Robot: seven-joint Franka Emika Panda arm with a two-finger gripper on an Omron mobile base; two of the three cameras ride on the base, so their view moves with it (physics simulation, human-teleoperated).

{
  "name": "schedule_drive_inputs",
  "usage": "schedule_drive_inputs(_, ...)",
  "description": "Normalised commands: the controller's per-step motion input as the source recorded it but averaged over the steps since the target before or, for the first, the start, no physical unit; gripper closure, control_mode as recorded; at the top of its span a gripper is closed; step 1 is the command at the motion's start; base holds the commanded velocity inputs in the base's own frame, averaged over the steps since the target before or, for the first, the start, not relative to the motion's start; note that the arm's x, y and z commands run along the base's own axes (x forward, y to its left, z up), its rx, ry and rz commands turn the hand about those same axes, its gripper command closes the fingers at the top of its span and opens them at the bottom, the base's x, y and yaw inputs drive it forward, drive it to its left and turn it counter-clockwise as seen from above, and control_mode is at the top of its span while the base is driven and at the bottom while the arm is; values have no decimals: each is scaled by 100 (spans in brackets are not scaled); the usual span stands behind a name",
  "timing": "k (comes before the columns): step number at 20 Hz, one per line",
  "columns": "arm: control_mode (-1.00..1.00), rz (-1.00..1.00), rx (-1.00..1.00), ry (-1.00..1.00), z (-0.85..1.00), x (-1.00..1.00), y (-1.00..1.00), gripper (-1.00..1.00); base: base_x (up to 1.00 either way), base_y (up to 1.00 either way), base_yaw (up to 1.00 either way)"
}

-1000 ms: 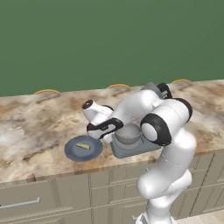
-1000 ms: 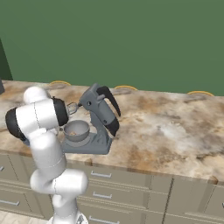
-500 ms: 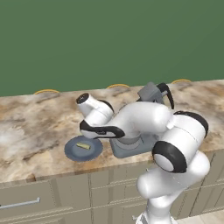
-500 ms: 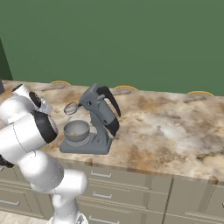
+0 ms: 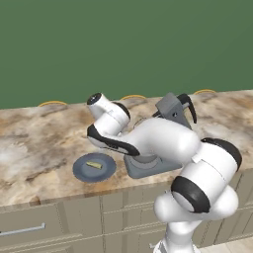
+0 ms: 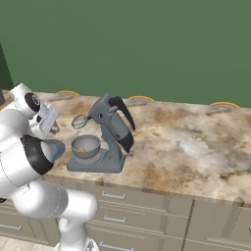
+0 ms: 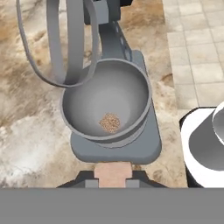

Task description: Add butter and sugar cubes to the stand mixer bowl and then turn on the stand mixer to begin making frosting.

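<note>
Pale yellow butter (image 5: 94,164) lies on the blue-grey plate (image 5: 81,170) just beside the stand mixer (image 6: 110,135), probably soft and slippery, best pinched across its long sides, while the gripper (image 7: 113,171) hangs clenched around a sugar cube, beside the bowl (image 7: 127,87).

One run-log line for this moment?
hand: holding sugar cube, beside bowl | bowl: brown lump inside | butter: on plate | mixer: head tilted up

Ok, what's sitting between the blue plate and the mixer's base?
Nothing. In the left base view, a narrow strip of bare counter separates the plate from the stand mixer.
</note>
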Motion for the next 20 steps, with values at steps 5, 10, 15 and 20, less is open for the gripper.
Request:
schedule_drive_inputs(5,-100,-8,-12,0,0,0,-18,100,0,0,0)
schedule_drive_inputs(10,-100,-7,-12,0,-15,0,-16,100,0,0,0)
schedule_drive_inputs(15,-100,-5,-8,0,-3,0,-24,100,0,0,0)
schedule_drive_inputs(20,-100,-4,-3,0,-2,0,-41,100,0,0,0)
